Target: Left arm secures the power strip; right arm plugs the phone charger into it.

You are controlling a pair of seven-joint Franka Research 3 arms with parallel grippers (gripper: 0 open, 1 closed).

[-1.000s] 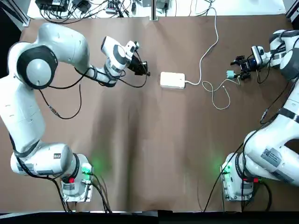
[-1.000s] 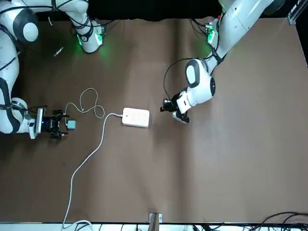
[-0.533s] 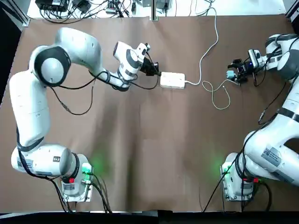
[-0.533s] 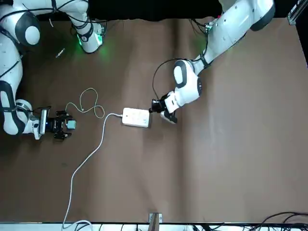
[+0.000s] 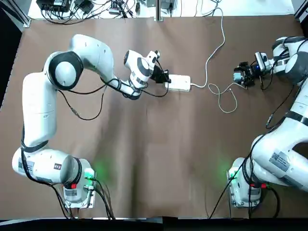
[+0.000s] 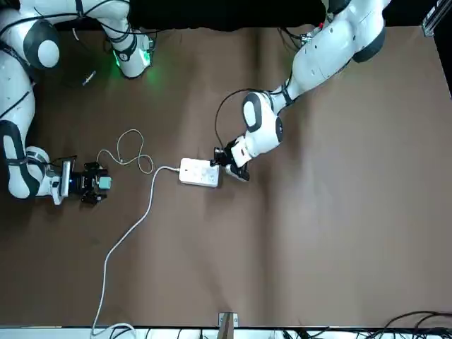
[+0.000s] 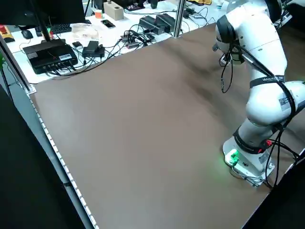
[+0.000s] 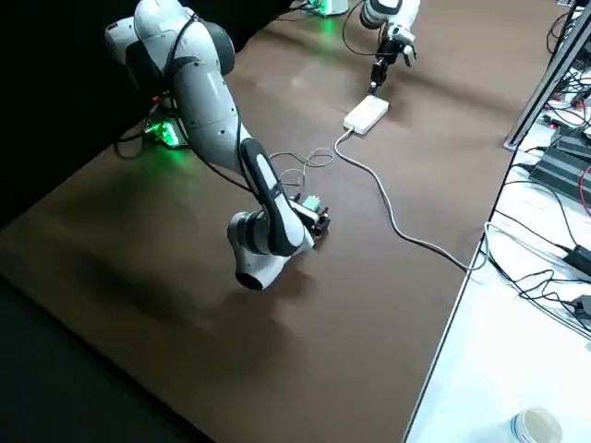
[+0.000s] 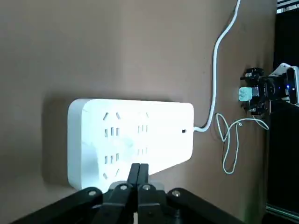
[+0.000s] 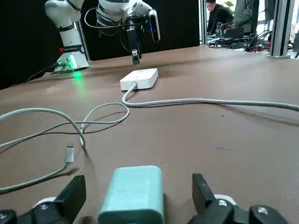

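Observation:
The white power strip lies flat at mid-table, its thick cord running off the far edge. My left gripper is shut, its joined fingertips just above the strip's end away from the cord. At the right side, the teal phone charger sits on the table between the fingers of my right gripper. That gripper is open, with a gap on each side of the plug. The charger's thin cable loops toward the strip.
Cables and electronics crowd the white bench beyond the far edge. A paper cup stands there too. People sit in the background. Broad bare brown tabletop lies between the arm bases.
My left gripper travelled right across the table until its tips were just above the power strip's end. The right gripper edged in so that its fingers flank the charger.

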